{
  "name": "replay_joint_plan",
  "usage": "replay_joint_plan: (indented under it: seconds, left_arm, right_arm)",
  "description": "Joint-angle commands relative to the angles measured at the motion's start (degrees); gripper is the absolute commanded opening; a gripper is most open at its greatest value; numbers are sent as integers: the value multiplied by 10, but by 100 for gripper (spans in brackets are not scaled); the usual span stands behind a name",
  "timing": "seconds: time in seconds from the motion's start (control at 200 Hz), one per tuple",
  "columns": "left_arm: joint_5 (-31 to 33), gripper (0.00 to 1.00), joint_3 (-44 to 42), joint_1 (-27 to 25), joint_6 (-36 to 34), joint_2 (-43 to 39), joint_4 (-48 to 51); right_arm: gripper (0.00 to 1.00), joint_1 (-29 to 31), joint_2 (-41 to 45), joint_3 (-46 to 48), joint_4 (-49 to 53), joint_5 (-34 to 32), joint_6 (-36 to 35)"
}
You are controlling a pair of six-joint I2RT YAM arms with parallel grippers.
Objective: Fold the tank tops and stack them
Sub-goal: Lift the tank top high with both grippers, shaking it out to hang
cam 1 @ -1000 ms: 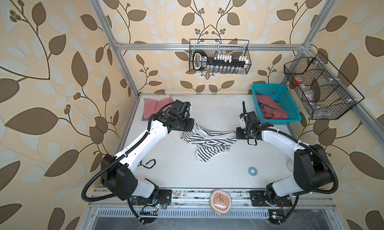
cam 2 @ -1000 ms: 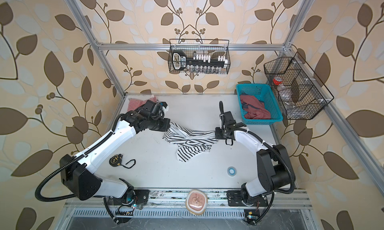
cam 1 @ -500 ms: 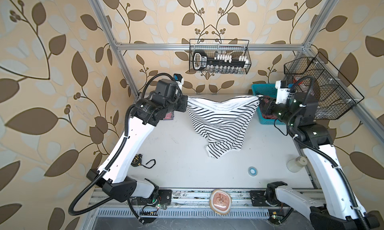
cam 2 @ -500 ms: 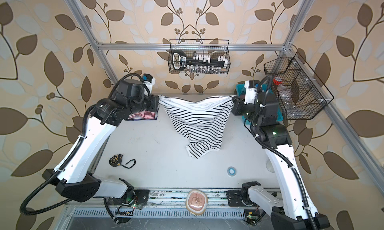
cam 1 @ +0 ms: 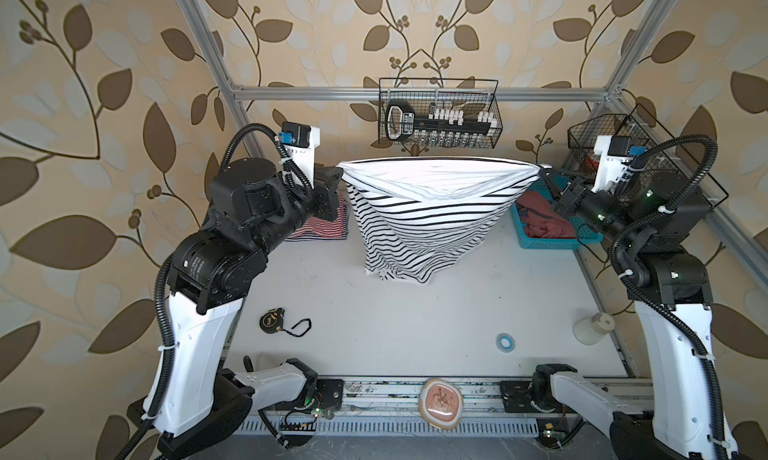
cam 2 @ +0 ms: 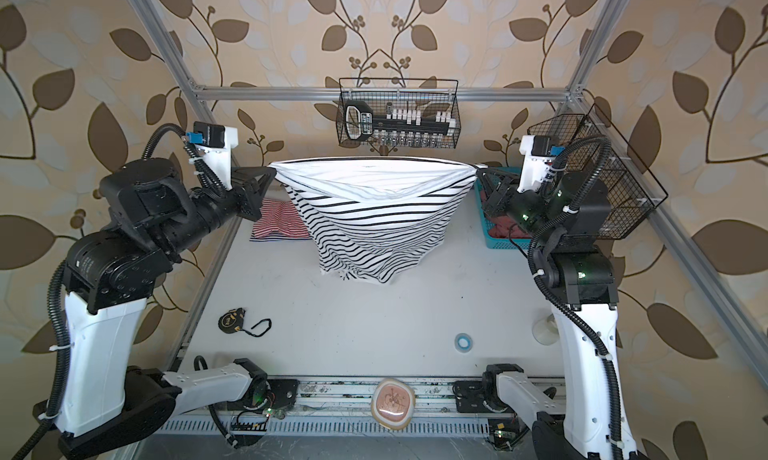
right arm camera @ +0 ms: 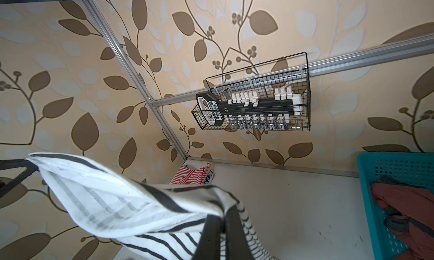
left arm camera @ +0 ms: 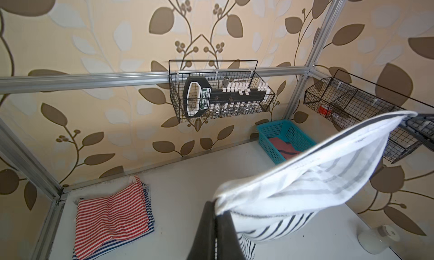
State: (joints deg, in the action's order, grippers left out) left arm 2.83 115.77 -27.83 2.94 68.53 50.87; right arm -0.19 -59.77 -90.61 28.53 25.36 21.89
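The black-and-white striped tank top [cam 1: 432, 213] [cam 2: 374, 225] hangs in the air over the back of the table, stretched by its upper edge between both grippers. My left gripper [cam 1: 338, 173] [left arm camera: 217, 208] is shut on its left corner. On the opposite corner my right gripper [cam 1: 540, 171] [right arm camera: 223, 214] is also shut. The lower end of the top hangs just above the table. A folded red-and-white striped tank top [cam 1: 320, 225] [left arm camera: 110, 214] lies at the back left on another striped piece. The dusty red tank top [cam 1: 544, 221] [right arm camera: 404, 204] lies crumpled in the teal basket [cam 1: 548, 244].
A black tape measure [cam 1: 272, 321] lies front left. Front right are a blue tape roll [cam 1: 506, 342] and a white cup [cam 1: 592, 329]. Wire baskets hang on the back rail [cam 1: 438, 113] and the right rail [cam 1: 648, 146]. A pinkish pad [cam 1: 440, 404] sits on the front rail.
Both arms have risen from table height and drawn apart. The black-and-white top went from a bunched heap on the table to hanging spread wide between the grippers.
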Motion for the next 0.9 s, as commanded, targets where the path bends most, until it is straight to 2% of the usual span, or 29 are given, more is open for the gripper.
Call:
replay_joint_plan:
  seconds: [0.0,0.14,0.27,0.365,0.41,0.515,0.56,0.64,0.795,0.895]
  left_arm:
    - [-34,0,7,-4,-22,-8,-7]
    - [-133,0,-13,-5,-17,-33,-3]
    - [-139,0,1,-4,1,-63,1]
    - [-183,0,9,-5,14,-85,-9]
    - [-176,0,-6,-4,11,-94,-18]
    - [-80,0,-14,-5,-6,-64,16]
    - [-92,0,10,-4,-5,-40,50]
    - [-141,0,42,-4,11,-25,64]
    - [-149,0,45,-4,34,-54,45]
    - [-159,0,44,-5,48,-65,50]
  right_arm:
    - [0,-6,20,-26,7,0,-2]
    - [0,-12,35,-48,33,46,4]
    - [0,-12,68,-83,62,7,-14]
    - [0,-12,80,-114,76,17,-20]
    - [0,-12,85,-115,77,16,-22]
    - [0,-12,72,-102,102,-29,-41]
    - [0,-12,62,-100,114,-28,-42]
    - [0,-12,65,-91,106,20,-25]
    - [0,-12,100,-99,109,38,-16]
    - [0,-12,109,-109,123,74,-5]
